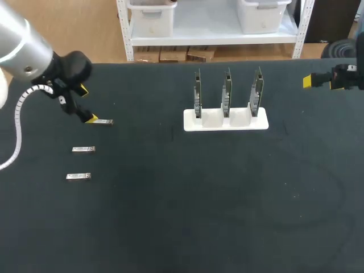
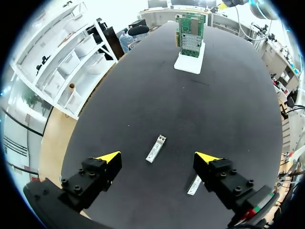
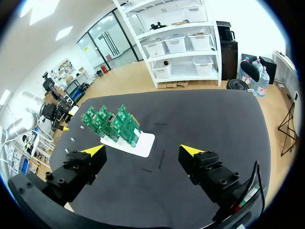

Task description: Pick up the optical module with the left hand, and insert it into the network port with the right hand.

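left gripper point(image 2: 157, 157), fingers apart, hangs above a small silver metal optical module point(image 2: 156, 148); right gripper point(image 3: 142, 150), fingers apart, faces upright green circuit boards point(image 3: 112, 125).

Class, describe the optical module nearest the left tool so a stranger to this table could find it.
On the black table, look left of the white stand of circuit boards, where three silver modules lie in a column. It is the optical module at the column's far end, the only one lying beside a yellow tip of the left tool.
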You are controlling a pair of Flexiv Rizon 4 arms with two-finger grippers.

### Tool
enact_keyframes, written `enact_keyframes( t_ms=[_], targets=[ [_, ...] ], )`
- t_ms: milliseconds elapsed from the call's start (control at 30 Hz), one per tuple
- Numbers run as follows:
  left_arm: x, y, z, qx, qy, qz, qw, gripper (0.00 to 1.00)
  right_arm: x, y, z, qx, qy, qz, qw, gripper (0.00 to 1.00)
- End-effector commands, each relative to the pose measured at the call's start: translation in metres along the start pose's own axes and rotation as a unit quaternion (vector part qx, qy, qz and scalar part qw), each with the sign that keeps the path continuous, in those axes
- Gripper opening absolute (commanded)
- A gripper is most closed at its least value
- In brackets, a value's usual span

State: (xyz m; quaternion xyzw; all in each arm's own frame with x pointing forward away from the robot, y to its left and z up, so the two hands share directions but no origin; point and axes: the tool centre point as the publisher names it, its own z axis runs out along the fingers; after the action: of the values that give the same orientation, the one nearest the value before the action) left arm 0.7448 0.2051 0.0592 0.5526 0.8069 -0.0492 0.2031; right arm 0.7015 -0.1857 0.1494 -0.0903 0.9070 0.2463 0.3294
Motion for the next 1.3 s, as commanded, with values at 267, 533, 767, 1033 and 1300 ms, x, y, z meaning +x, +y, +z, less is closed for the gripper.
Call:
enact_keyframes(
  t_ms=[267,533,767,1033,1300],
  targets=[
    [0.007,-0.005,0.012,-0.050,0.082,0.113,0.989,1.00,0.000,0.002,-0.001,0.005,0.000,0.001,1.000,1.00],
    [0.022,0.002,0.026,-0.044,0.137,0.189,0.971,1.00,0.000,0.002,-0.001,0.005,0.000,0.001,1.000,1.00],
    [0.022,0.010,0.035,-0.037,0.167,0.196,0.966,1.00,0.000,0.002,-0.001,0.005,0.000,0.001,1.000,1.00],
    [0.014,0.015,0.041,-0.014,0.183,0.187,0.965,1.00,0.000,0.002,-0.001,0.005,0.000,0.001,1.000,1.00],
    [0.015,0.014,0.047,0.024,0.191,0.179,0.965,1.00,0.000,0.002,-0.001,0.005,0.000,0.001,1.000,1.00]
  ],
)
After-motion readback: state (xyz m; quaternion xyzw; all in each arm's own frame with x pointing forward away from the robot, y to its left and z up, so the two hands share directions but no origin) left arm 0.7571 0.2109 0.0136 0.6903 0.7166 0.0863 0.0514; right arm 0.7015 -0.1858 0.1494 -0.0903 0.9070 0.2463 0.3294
